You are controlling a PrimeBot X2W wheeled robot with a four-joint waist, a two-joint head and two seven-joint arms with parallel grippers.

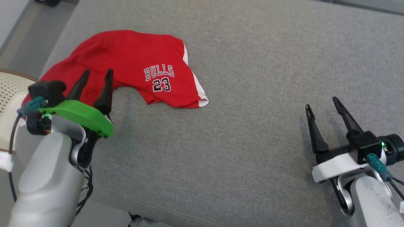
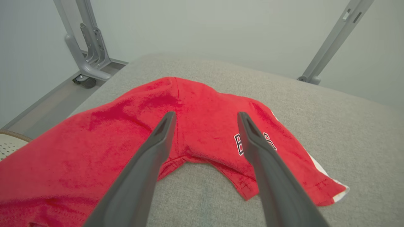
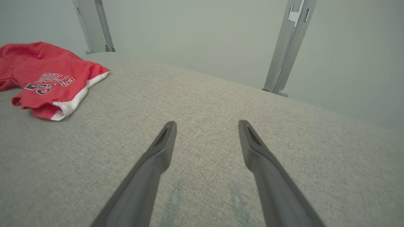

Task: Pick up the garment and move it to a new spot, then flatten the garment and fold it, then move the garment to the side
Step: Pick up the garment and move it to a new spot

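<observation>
Shorts [image 1: 126, 60] of red cloth, with white side stripes and "BULLS 23" printed on one leg, lie rumpled on the far left part of a grey padded surface [image 1: 258, 63]. One leg points toward the middle and the other reaches the left edge. The left gripper [image 1: 98, 71] hangs over the near hem of that garment, around the crotch, its two dark fingers spread apart with nothing between them. The tips are clear of the cloth. The right gripper [image 1: 321, 103] sits well apart from the shorts, low over bare grey fabric on the right side, its fingers likewise spread and empty. A cream perforated basket [image 1: 8, 91] with a brown rim stands just beside the surface's left edge. Grey metal frame legs [image 3: 287, 47] rise against the pale wall behind.
</observation>
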